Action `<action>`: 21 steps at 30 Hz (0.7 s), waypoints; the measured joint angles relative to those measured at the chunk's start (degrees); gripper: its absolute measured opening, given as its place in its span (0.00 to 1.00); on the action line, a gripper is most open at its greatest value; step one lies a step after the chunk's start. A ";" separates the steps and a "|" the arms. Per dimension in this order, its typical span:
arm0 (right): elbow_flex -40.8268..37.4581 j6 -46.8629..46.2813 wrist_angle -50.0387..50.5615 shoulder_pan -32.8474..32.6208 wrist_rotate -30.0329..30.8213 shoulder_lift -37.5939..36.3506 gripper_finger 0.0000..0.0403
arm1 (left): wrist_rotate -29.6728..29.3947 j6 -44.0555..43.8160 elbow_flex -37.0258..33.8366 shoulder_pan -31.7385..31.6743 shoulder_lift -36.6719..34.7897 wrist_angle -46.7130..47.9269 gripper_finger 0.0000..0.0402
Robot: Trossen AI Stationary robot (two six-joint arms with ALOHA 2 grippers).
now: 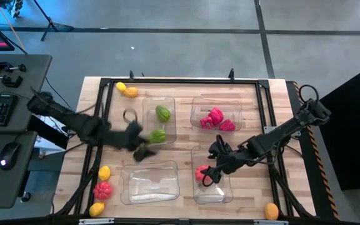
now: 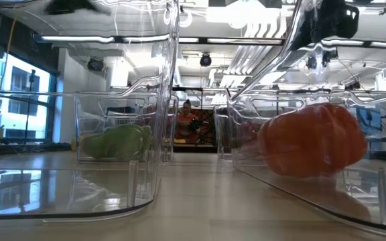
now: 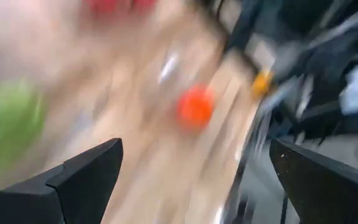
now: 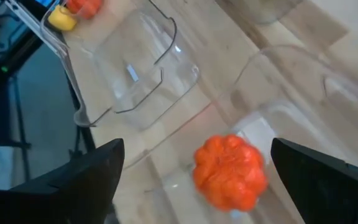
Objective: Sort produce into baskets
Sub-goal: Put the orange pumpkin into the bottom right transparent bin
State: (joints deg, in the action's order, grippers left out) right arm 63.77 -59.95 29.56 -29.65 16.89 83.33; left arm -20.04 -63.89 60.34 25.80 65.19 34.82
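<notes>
1. The right gripper (image 1: 212,167) was positioned over the near-right basket (image 1: 220,195), at that basket's far end. Its jaws were spread wide, and nothing was held between them.
2. A red-orange lobed produce piece (image 4: 230,172) lay on the floor of that same basket, directly below and between the right gripper's fingers (image 4: 98,168). It was judged to have been released there, since no contact with either finger was visible.
3. The left gripper (image 1: 139,148) was located at the near edge of the far-left basket (image 1: 147,106), just beside 2 green produce pieces (image 1: 162,113) lying inside it. Its jaws were also wide open and empty. The left wrist view was too blurred for the contents ahead of it to be identified.
4. The far-right basket (image 1: 200,105) contained a cluster of pink-red pieces (image 1: 216,119). The near-left basket (image 1: 130,187) appeared to contain no produce.
5. Unsorted produce was distributed as follows: 3 pieces (image 1: 102,189), yellow and red, at the near-left corner of the table (image 1: 186,152); 2 yellow-orange pieces (image 1: 127,91) at the far-left corner; 1 orange piece (image 1: 271,210) at the near-right corner.
6. The governing relation was judged to be proximity: the near-right orange piece lay closer to the right gripper, toward the table's near edge, whereas both left-side groups lay closer to the left arm. No clear long axis could be discerned on these small rounded pieces.
</notes>
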 joint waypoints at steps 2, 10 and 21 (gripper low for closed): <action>0.00 -2.34 -0.22 0.00 -1.48 0.00 0.98 | -0.37 -7.56 0.00 5.84 0.19 7.12 0.98; 0.00 -6.05 -2.94 0.03 -2.38 -0.02 0.98 | 1.71 -31.88 0.00 26.41 2.20 25.83 0.98; 0.00 -6.11 -5.59 0.04 -0.16 -0.02 0.98 | 23.76 -4.84 1.22 39.72 12.67 25.37 0.98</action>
State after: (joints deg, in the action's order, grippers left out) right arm 63.77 -66.06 23.97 -29.61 16.73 83.31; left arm 3.71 -68.73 61.56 65.52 77.86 60.19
